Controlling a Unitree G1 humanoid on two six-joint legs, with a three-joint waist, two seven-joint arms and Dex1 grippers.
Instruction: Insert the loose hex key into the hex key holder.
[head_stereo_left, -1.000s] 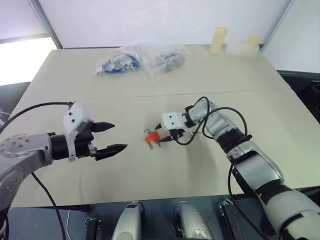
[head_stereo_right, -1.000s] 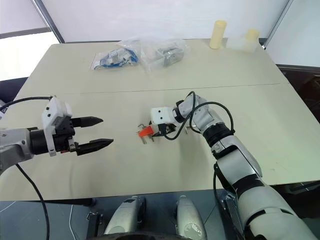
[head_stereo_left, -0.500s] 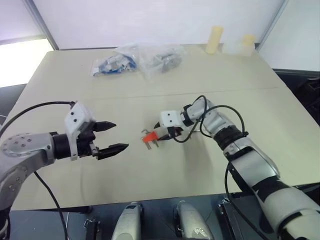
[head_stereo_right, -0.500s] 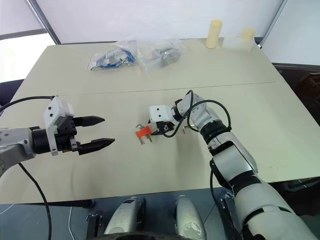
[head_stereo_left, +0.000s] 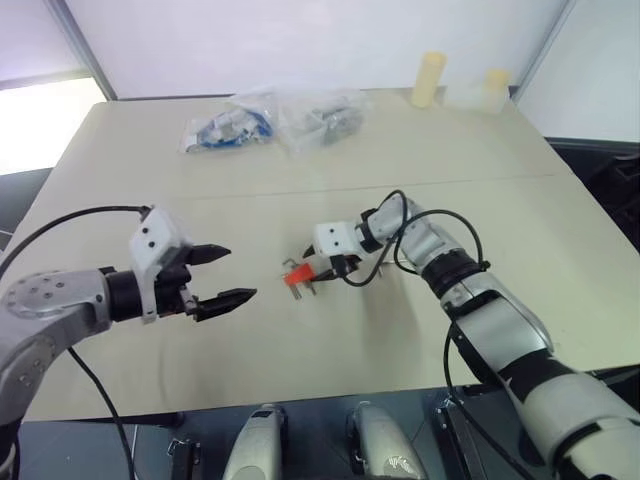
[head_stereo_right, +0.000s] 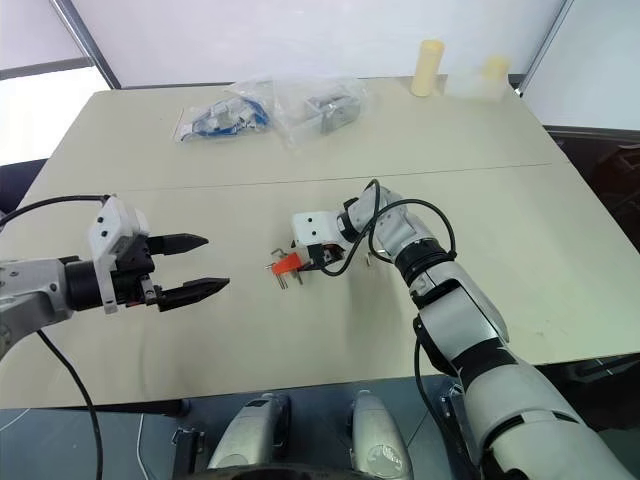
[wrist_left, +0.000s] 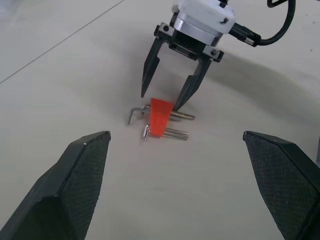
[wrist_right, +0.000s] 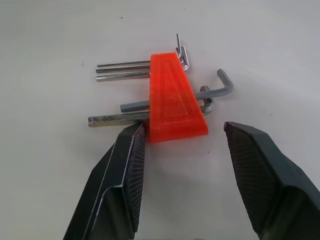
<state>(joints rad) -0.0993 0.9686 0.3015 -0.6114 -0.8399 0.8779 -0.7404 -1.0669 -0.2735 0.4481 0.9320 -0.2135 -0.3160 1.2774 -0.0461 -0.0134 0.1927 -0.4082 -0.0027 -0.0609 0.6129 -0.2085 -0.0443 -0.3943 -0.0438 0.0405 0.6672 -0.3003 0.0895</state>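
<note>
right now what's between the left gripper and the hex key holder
Nothing: only bare table lies between the left gripper and the hex key holder, as the left eye view shows.

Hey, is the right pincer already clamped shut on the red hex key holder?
No, the right pincer stands open around the hex key holder, with a gap at one finger.

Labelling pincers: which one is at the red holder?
The right pincer: its tips straddle the holder on the table. The left pincer hangs open, well apart.

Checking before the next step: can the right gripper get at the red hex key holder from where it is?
Probably yes: the right gripper is open right over the hex key holder, nothing between them.
</note>
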